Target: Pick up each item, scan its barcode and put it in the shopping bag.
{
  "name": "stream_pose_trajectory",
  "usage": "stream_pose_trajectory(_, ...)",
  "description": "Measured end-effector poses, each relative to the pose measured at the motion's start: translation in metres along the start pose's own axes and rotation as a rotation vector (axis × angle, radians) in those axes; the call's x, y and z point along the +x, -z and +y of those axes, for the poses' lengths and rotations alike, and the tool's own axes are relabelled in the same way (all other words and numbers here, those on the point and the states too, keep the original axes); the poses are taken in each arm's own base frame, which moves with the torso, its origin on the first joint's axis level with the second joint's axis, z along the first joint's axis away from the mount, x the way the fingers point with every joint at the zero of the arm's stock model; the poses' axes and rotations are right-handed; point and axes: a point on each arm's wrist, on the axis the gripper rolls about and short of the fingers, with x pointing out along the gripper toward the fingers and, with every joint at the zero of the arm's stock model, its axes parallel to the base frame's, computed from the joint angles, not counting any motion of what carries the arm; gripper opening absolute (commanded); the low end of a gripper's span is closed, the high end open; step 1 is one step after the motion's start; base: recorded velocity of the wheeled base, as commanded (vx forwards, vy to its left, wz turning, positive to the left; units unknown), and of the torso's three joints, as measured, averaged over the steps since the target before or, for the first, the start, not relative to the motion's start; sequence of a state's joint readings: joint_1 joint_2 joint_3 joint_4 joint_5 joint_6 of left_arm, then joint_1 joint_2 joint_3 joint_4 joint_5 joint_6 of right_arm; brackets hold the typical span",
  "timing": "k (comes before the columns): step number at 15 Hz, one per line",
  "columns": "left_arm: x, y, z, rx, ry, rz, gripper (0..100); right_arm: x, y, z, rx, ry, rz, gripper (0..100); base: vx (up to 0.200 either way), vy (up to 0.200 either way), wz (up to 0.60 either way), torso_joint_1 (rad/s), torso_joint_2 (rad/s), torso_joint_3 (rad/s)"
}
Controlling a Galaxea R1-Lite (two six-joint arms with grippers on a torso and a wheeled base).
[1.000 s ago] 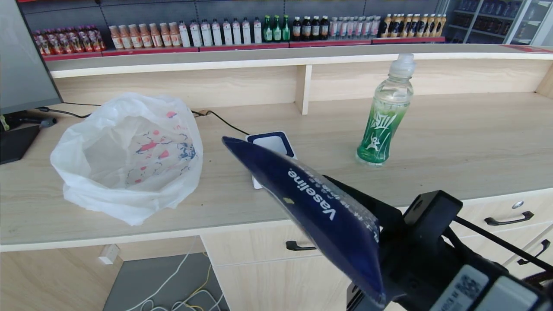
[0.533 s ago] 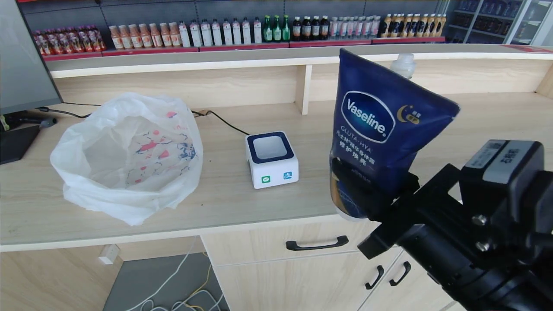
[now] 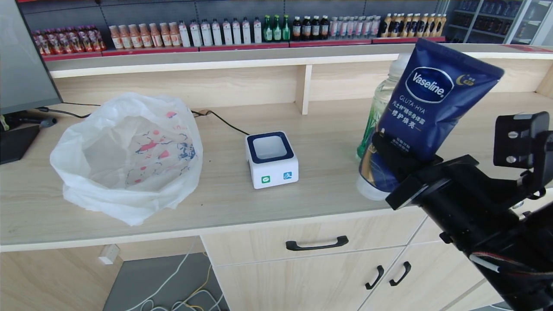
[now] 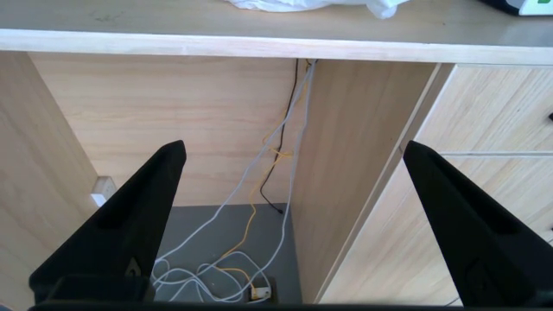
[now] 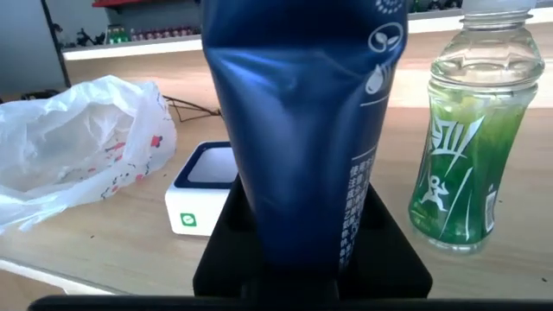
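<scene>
Holding blue tube [image 3: 427, 108] nearly upright in clenched right gripper [image 3: 397, 164] at frame right, overlapping green bottle [image 3: 373, 116], with left gripper [image 4: 294, 173] spread wide.

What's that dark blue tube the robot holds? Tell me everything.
A glossy dark blue lotion tube, soft plastic by its look, with white print and an oval logo. It stands tilted, flat crimped end up, pale cap down, clamped low in the right gripper's jaws, before the green drink bottle.
</scene>
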State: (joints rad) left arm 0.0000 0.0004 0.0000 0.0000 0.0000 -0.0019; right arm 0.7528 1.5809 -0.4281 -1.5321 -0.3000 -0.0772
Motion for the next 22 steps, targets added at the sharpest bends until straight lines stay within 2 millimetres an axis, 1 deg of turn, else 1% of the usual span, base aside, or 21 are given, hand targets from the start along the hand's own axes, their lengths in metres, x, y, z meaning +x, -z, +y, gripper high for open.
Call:
stream_pose_trajectory(3,0.0,0.0,0.0,0.0,0.001,0.0,100,0.002,-0.002,-0.001,0.054,0.004,-0.014,0,0.0,0.0,0.0,0.0,0.0,0.0)
stream_pose_trajectory(5,0.0,0.0,0.0,0.001,0.002,0.0,100,0.005,-0.011,0.0,0.056,-0.009,-0.058,0,-0.2,0.0,0.0,0.007,0.0,0.0)
stream_pose_trajectory(6,0.0,0.0,0.0,0.001,0.002,0.0,100,0.004,-0.016,-0.002,0.061,-0.006,-0.078,0,-0.2,0.0,0.0,0.017,0.0,-0.002)
stream_pose_trajectory(9,0.0,0.0,0.0,0.001,0.002,0.0,100,-0.005,-0.028,-0.014,0.058,0.028,-0.119,0,0.0,0.0,0.0,0.0,0.0,0.0)
stream_pose_trajectory(12,0.0,0.0,0.0,-0.002,0.001,0.0,100,-0.016,-0.038,-0.021,0.061,0.043,-0.15,0,0.0,0.0,0.0,0.0,0.0,0.0)
stream_pose_trajectory(17,0.0,0.0,0.0,-0.004,0.0,0.0,100,-0.019,-0.045,-0.029,0.05,0.062,-0.182,0,0.0,0.2,0.0,0.002,0.0,0.0)
stream_pose_trajectory(22,0.0,0.0,0.0,-0.004,0.0,0.0,100,-0.015,-0.044,-0.027,0.042,0.021,-0.181,0,0.0,0.2,0.0,0.001,0.0,0.002)
